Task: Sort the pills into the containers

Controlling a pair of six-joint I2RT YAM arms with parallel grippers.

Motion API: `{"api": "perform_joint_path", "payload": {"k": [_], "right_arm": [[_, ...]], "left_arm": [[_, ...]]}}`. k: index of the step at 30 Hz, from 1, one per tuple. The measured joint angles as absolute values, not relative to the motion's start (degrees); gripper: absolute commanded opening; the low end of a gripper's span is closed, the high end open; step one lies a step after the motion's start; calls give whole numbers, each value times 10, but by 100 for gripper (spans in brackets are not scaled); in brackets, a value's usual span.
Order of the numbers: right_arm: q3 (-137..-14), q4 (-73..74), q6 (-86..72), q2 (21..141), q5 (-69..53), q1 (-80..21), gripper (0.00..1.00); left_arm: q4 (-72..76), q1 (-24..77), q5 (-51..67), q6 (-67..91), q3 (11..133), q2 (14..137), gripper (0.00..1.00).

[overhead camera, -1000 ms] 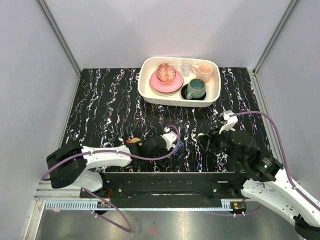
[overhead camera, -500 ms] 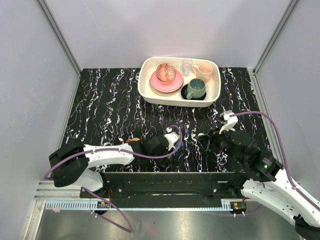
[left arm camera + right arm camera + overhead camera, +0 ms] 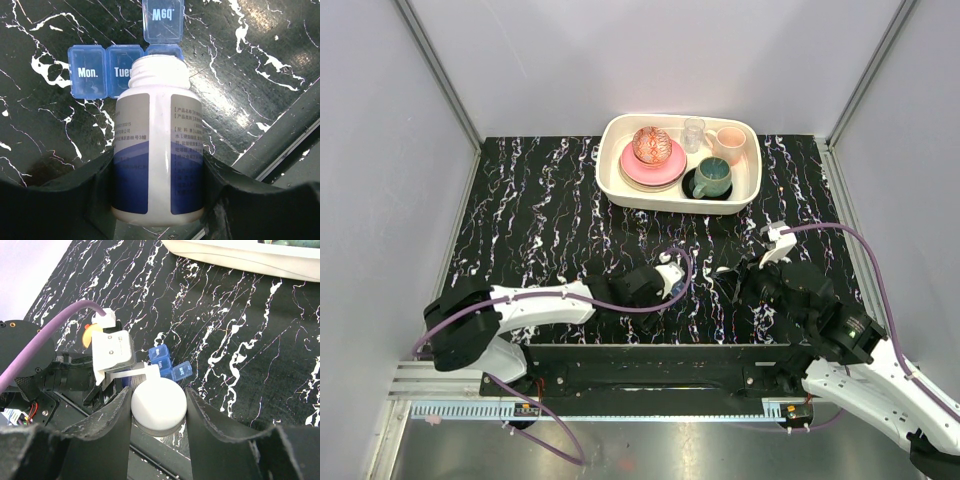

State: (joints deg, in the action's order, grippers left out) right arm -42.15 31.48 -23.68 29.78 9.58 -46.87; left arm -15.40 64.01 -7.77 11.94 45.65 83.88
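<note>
The left hand is closed around a white bottle, 1 finger pressed to each side of its labelled body, and the bottle has no cap on its threaded neck. That open neck points away from the hand toward the blue pill box, which lies on the black marbled tabletop just past the fingers. The box shows 3 compartments: those marked "Mon." and "Tue" are closed, and the third has its lid flipped up and back. The bottle's mouth sits over the edge of that open compartment and hides part of the "Tue" lid; whether it touches the box cannot be told. The right hand is closed on a white cap, gripped between its 2 fingers and held above the near edge of the tabletop. In the right wrist view the pill box lies just beyond the cap, next to the left arm's wrist. The orange cup peeks out behind that wrist, mostly hidden, on the side of the left arm away from the box. A cream tray of dishes stands at the far side, well apart from both hands.
</note>
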Motion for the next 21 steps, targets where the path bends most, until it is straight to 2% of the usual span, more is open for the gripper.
{"api": "perform_joint_path", "payload": {"k": [21], "right_arm": [[-421,316,-238,293,96,-469,0]], "left_arm": [[-212,636,-78,96,499,865,0]]}}
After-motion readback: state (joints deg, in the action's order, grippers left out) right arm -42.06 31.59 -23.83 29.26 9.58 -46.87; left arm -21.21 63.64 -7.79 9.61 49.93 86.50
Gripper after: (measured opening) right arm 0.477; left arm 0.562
